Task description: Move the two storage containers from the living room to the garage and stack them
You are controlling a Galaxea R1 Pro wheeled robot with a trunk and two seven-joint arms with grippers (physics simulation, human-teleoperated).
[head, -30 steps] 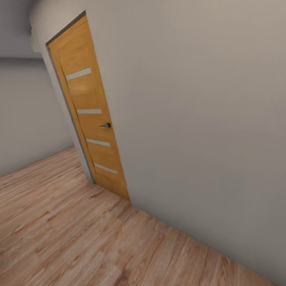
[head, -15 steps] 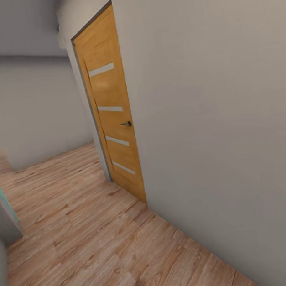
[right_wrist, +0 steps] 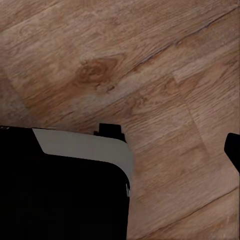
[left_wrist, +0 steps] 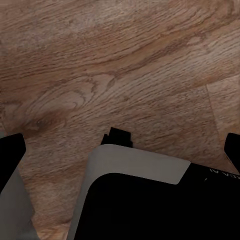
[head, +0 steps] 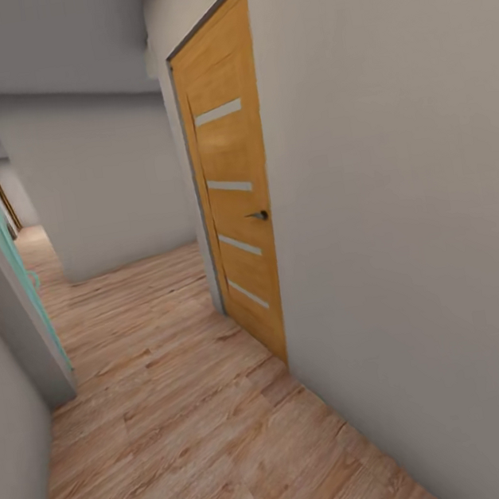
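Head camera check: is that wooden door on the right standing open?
No. The wooden door sits shut, flush in its frame in the grey wall, with its dark handle showing and no gap into a room behind.

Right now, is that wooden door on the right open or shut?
Shut. The wooden door sits flush in its frame along the right wall, its dark handle level, with no gap showing.

Matt wood-plank floor (head: 180,421) — visible grain, smooth honey-wood door (head: 239,211), plain matt wall (head: 403,201)
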